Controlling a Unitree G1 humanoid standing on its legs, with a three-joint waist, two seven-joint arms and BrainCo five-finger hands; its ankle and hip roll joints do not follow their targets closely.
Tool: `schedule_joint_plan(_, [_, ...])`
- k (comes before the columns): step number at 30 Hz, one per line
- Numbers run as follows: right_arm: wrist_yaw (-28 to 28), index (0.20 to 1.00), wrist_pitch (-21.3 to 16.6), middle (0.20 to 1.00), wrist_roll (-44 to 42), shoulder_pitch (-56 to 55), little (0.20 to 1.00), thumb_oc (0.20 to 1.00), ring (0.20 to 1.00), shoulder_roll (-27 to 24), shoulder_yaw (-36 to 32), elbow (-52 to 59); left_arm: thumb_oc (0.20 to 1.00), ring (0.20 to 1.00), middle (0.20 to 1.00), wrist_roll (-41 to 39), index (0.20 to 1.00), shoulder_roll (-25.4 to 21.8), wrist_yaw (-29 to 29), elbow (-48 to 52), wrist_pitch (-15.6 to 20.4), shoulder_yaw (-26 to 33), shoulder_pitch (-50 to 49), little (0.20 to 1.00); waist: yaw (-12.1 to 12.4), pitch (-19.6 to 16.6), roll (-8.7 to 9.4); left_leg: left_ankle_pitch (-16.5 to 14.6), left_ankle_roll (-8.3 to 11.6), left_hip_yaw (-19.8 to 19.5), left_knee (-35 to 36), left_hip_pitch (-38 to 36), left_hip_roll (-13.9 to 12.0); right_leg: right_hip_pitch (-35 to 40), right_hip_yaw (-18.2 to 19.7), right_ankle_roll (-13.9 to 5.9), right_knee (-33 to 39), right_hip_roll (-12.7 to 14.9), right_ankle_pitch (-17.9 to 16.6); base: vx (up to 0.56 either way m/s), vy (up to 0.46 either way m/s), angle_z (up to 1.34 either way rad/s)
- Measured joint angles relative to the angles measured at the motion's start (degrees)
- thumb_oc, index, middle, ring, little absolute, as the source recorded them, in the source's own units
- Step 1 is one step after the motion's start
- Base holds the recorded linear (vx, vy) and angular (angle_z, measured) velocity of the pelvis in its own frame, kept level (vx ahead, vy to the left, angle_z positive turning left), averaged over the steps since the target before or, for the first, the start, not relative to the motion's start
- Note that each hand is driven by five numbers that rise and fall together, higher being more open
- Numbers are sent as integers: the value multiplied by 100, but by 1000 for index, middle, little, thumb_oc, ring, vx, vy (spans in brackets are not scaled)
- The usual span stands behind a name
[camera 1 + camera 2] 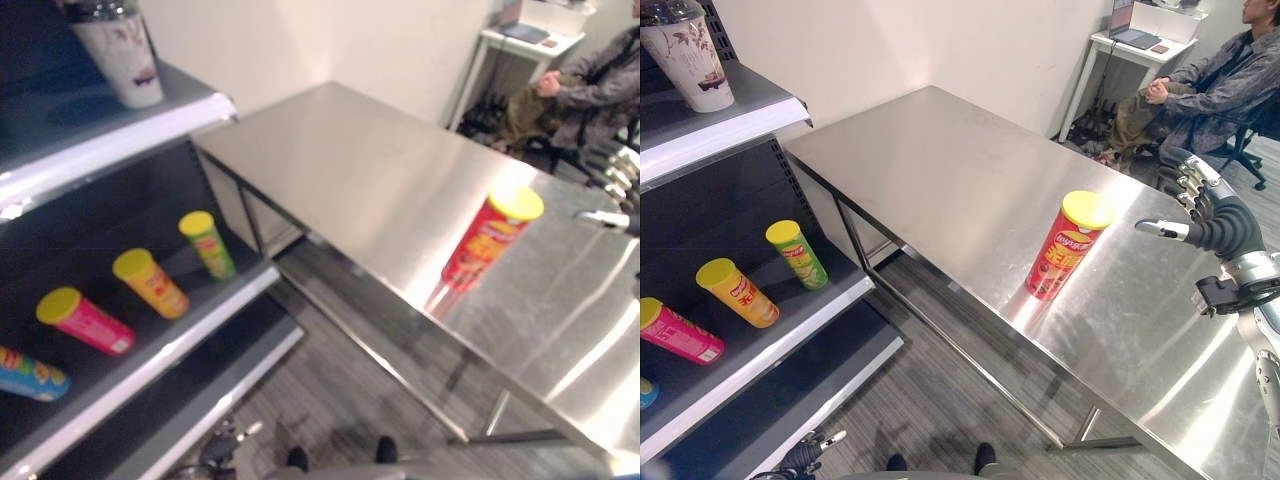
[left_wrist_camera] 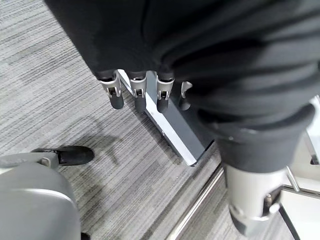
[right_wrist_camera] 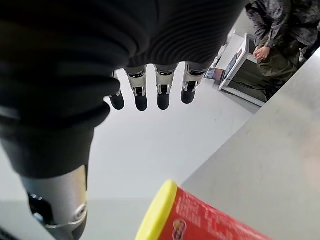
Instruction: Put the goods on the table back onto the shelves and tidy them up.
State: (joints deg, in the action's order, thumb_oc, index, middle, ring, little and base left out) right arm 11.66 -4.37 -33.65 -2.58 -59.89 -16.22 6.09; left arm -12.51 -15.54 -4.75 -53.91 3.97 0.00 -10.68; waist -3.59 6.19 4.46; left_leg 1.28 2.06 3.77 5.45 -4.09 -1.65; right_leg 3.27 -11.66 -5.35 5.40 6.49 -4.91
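Note:
A red chip can with a yellow lid (image 1: 1065, 245) stands upright on the steel table (image 1: 950, 170), near its front edge. My right hand (image 1: 1215, 215) hovers open a short way to the can's right, thumb pointing at it, not touching. In the right wrist view the can's lid (image 3: 160, 210) shows just past the straight fingers (image 3: 150, 92). My left hand (image 1: 805, 455) hangs low by the floor, fingers (image 2: 140, 90) relaxed and holding nothing. On the middle shelf (image 1: 790, 335) stand a green can (image 1: 798, 255), an orange can (image 1: 737, 292) and a pink can (image 1: 678, 332).
A white cup (image 1: 690, 60) stands on the top shelf (image 1: 740, 125). A blue can (image 1: 30, 375) stands at the shelf's left end. A person (image 1: 1210, 85) sits on a chair beyond the table beside a small white desk (image 1: 1135, 45). Grey floor lies between shelf and table.

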Motion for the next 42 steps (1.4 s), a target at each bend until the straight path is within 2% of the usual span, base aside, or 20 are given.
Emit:
schedule_joint_plan(4, [131,1000,4,1000,121,-5,1000,1000,1000,-140,9,21,1000,1000,1000,2,1000,0,-15,-6,2,-1,-27,1000,6,-11,-5,-25,-29,-15,0,7,2,0,-7,3,0,2,4,0,0,0])
schedule_joint_plan(9, [298,1000,6,1000,194,-66,1000,1000,1000,-382,130,129,1000,1000,1000,5,1000,4,-54,-24,4,-9,-121,1000,13,-218,-42,-12,-10,-34,0,35,3,-19,-36,5,1,4,19,0,0,0])
schedule_joint_plan(20, [134,1000,33,1000,1458,227,1000,1000,1000,-468,952,-283,1000,1000,1000,5,1000,5,-30,-34,9,-12,-45,1000,145,-277,-65,-10,-8,-178,0,46,13,35,-159,1,2,16,39,6,-2,5])
schedule_joint_plan(25, [107,1000,36,1000,1458,255,1000,1000,1000,-468,982,-339,1000,1000,1000,4,1000,4,17,-32,7,-14,-117,1000,256,-267,-98,-3,1,-207,0,85,14,20,-192,-3,3,15,47,4,-6,4])
schedule_joint_plan(29, [34,1000,90,1000,1461,311,1000,1000,1000,-463,1112,-472,1000,1000,1000,4,1000,4,19,-24,6,-14,-106,1000,253,-260,-84,1,5,-319,0,115,28,38,-298,-8,2,27,76,9,-2,11])
schedule_joint_plan(42, [-18,1000,147,1000,1192,544,1000,1000,1000,-224,1146,-612,1000,1000,1000,-2,1000,4,24,-22,3,-14,-95,1000,281,-228,-51,3,3,-339,0,124,60,52,-340,-12,4,58,86,3,-1,1])
